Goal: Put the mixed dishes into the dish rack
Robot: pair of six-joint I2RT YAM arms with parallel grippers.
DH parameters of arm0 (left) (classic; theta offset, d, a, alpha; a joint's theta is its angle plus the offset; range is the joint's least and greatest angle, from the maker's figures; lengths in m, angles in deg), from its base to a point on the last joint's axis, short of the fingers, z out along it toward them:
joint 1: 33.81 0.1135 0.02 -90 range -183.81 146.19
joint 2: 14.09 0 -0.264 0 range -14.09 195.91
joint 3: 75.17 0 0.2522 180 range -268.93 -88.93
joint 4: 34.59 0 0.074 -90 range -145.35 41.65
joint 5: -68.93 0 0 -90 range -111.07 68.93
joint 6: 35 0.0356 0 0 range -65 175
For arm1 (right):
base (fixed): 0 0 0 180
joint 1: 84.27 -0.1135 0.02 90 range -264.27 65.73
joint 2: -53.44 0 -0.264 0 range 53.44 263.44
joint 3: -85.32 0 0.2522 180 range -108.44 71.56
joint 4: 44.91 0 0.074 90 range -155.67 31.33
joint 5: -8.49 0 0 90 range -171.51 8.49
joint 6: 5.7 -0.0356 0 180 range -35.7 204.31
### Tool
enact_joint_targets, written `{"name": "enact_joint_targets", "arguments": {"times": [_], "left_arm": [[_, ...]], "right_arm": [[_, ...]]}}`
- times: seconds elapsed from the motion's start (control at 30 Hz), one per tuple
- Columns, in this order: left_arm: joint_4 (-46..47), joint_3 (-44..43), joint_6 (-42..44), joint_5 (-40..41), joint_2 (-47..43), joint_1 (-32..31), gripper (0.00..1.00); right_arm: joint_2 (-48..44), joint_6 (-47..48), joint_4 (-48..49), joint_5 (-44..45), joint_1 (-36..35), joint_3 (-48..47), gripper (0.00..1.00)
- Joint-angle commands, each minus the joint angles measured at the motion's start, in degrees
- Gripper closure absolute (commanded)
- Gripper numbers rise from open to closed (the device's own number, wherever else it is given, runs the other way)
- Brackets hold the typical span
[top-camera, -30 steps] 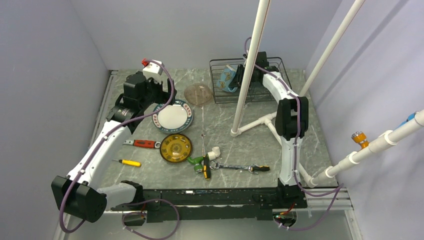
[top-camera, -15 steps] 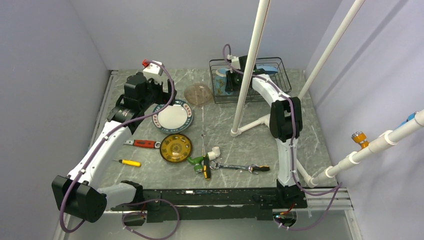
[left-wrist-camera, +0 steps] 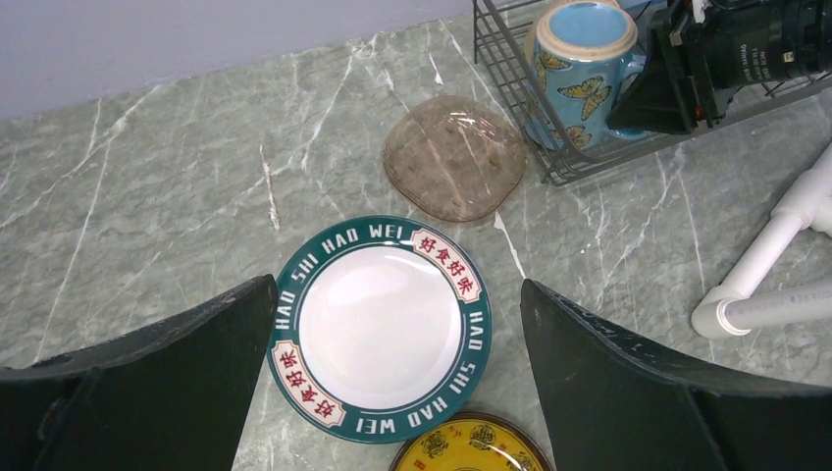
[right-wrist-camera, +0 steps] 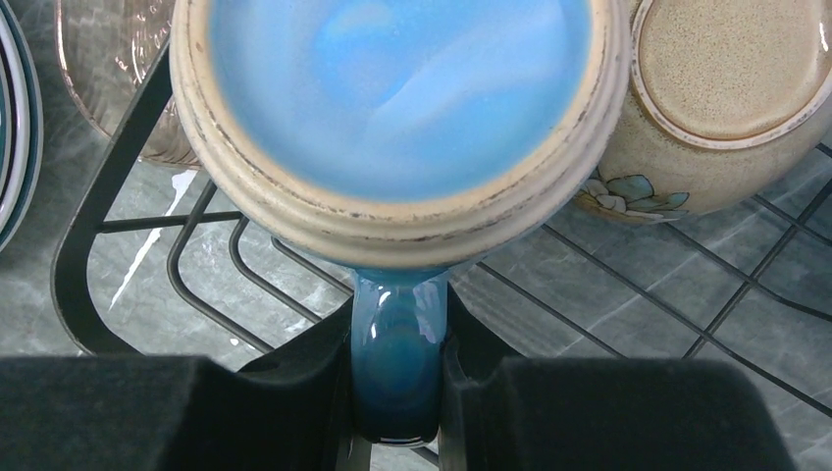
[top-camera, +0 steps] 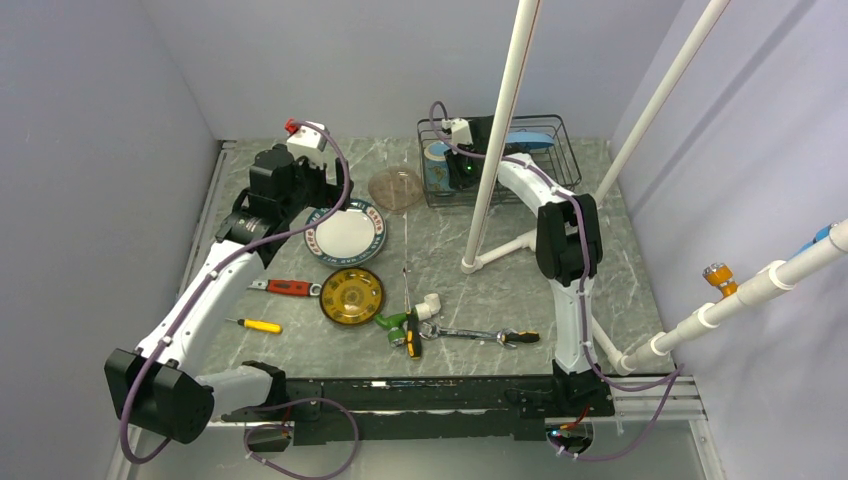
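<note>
The black wire dish rack stands at the back. My right gripper is shut on the handle of the teal mug and holds it upside down in the rack's left end. A whitish bowl lies upside down in the rack beside the mug. A light-blue plate sits in the rack's back. My left gripper is open and empty above the white plate with the dark green rim. The dark yellow-centred plate lies just in front of that plate.
A brownish translucent dish lies left of the rack. White pipe frame posts rise in front of the rack, with a foot on the table. A red-handled wrench, yellow screwdriver and more tools lie near the front.
My right gripper has turned inside the rack with the mug, which has turned from tilted to straight upside down. The left arm has hardly moved.
</note>
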Motion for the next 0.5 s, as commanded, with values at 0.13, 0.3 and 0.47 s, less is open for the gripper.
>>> {"name": "enact_joint_targets", "arguments": {"times": [0.13,0.3,0.47], "left_arm": [[2.0,0.6,0.8,1.6,1.4,-0.2,0.01],[2.0,0.5,1.2,2.9,2.3,-0.2,0.01],[2.1,0.8,1.4,3.4,2.8,-0.2,0.01]], "right_arm": [[-4.8,1.7,5.7,-1.4,0.1,4.1,0.65],[-6.3,1.2,5.6,-0.7,0.1,4.9,0.57],[-8.2,1.1,5.0,-0.6,0.1,5.6,0.51]]}}
